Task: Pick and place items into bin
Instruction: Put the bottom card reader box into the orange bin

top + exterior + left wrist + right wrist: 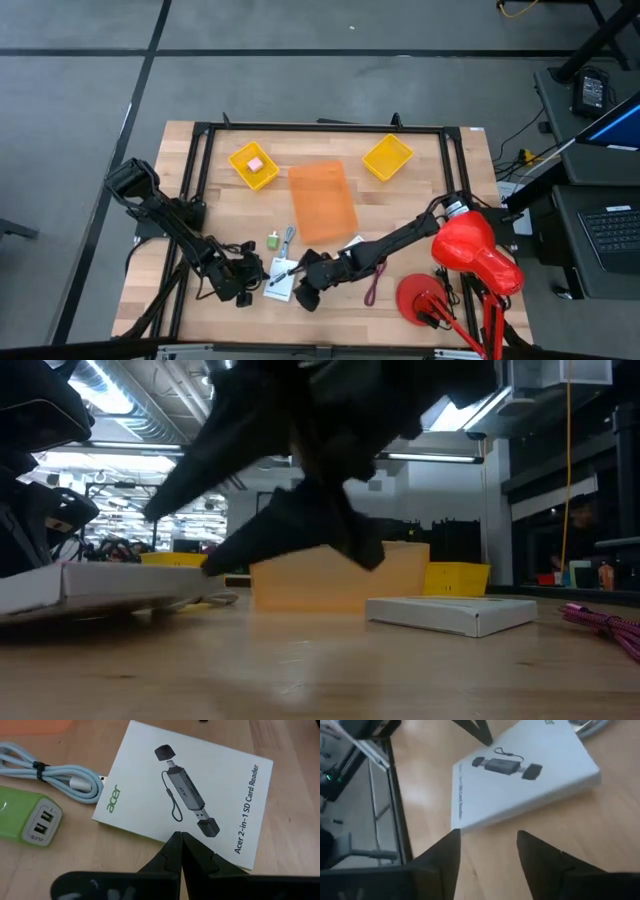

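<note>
Closing in on a white card box (520, 780) lying tilted on the surface (400, 200) just ahead of its spread fingers, the right claw (485, 850) must straddle an edge and pinch, while the left claw (181, 851), fingers pressed together, hovers over that box.

Overhead, table-level, two close wrist views (shared white card (182, 795))

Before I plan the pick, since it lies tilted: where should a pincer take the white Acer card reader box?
Probably across its thin side walls, coming from above. The Acer card reader box lies tilted on the table, and its edges offer opposing faces. The right pincer is open near a corner; the left pincer is shut over one edge.
</note>
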